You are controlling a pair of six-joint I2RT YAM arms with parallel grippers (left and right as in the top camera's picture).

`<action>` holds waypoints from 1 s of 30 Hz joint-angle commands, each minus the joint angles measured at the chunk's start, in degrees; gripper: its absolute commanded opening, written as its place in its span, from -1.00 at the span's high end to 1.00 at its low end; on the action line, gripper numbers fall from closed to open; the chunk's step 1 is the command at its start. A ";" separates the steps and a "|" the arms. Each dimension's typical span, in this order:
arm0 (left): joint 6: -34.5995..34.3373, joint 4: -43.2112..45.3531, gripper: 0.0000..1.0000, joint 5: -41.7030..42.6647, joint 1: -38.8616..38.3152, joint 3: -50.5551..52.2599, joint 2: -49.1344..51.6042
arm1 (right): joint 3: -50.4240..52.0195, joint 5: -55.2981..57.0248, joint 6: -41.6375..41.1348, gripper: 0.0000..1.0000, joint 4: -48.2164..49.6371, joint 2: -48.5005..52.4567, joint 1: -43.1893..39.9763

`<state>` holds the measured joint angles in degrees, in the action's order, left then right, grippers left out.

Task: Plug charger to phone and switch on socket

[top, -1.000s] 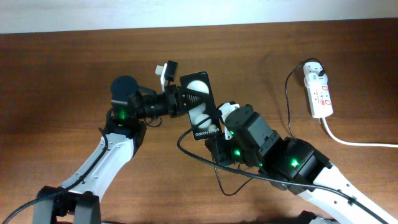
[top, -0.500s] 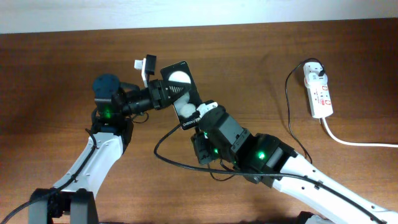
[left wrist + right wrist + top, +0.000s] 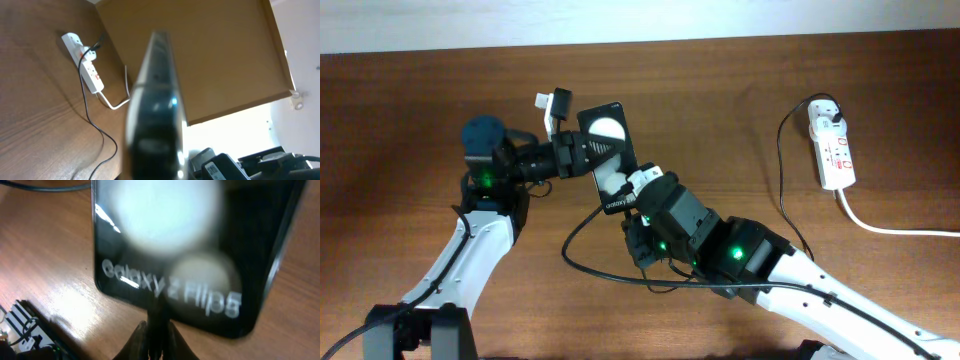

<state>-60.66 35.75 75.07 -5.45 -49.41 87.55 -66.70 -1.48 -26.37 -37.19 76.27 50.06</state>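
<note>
My left gripper (image 3: 582,157) is shut on the phone (image 3: 607,155) and holds it tilted above the table. The phone is black with white circles and "Galaxy Z Flip5" text. It shows edge-on and blurred in the left wrist view (image 3: 155,110) and face-on in the right wrist view (image 3: 200,245). My right gripper (image 3: 633,203) is shut on the charger's black tip (image 3: 156,317), which is pressed against the phone's lower edge. The charger's cable (image 3: 582,258) loops over the table to its white adapter (image 3: 826,108) in the socket (image 3: 835,150), a white power strip.
The strip's thick white cord (image 3: 895,229) runs off the right edge. The strip (image 3: 86,64) and thin cable (image 3: 90,107) also show in the left wrist view. The table's far edge (image 3: 720,40) meets a pale wall.
Both arms have moved left with the phone and the charger tip. The right gripper stays close under the phone's lower edge. In the last half second the shift is small.
</note>
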 commanded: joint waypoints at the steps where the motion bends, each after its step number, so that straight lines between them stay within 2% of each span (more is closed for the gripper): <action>1: 1.03 -1.97 1.00 8.04 -2.69 0.63 -0.39 | -3.63 3.67 0.87 0.48 1.36 -1.25 -0.59; 2: 1.03 -1.95 1.00 7.34 -2.69 0.63 -0.39 | -3.63 3.69 0.90 0.38 0.31 -2.49 -0.63; 3: 1.03 -1.95 1.00 6.93 -2.71 0.63 -0.39 | -3.63 3.69 0.87 0.19 -1.11 -4.28 -0.63; 7: 1.03 -1.95 1.00 2.75 -4.31 0.63 -0.39 | -3.63 3.69 0.87 -0.37 -8.31 -12.50 -0.63; 9: 1.01 -1.95 1.00 -7.72 -8.66 0.63 -0.39 | -3.63 3.69 0.87 -0.58 -13.03 -19.63 -0.63; 13: 2.36 -2.19 1.00 -25.46 -16.87 0.52 -0.39 | -3.63 5.33 0.90 -0.85 -20.55 -32.48 -0.63; 14: 3.61 -4.74 1.00 -27.98 -17.84 0.07 -0.39 | -3.63 6.73 0.87 -0.89 -22.23 -34.60 -0.63; 15: 7.34 -11.89 1.00 -30.86 -18.60 -1.70 -0.39 | -3.63 8.31 0.87 -0.98 -23.91 -36.11 -0.63; 17: 16.02 -29.22 1.00 -35.80 -19.32 -7.87 0.13 | -3.61 9.77 0.87 -0.97 -26.10 -36.30 -0.63; 20: 22.99 -40.68 1.00 -35.91 -19.32 -17.09 4.42 | -3.61 11.13 0.87 -0.97 -27.12 -36.00 -0.63; 23: 32.06 -57.61 1.00 -35.87 -19.32 -32.06 16.57 | -3.61 11.19 0.87 -0.97 -27.21 -35.89 -0.61; 26: 36.22 -64.08 1.00 -32.44 -19.32 -42.86 28.63 | -3.61 11.19 0.87 -0.97 -27.21 -35.89 -0.61; 30: 36.37 -64.37 1.00 -29.86 -19.15 -46.16 38.56 | -3.61 11.19 0.87 -0.97 -27.21 -35.89 -0.61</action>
<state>-26.11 -28.82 42.22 -24.64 -93.73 122.78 -69.67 8.84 -25.50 -64.51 40.23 49.65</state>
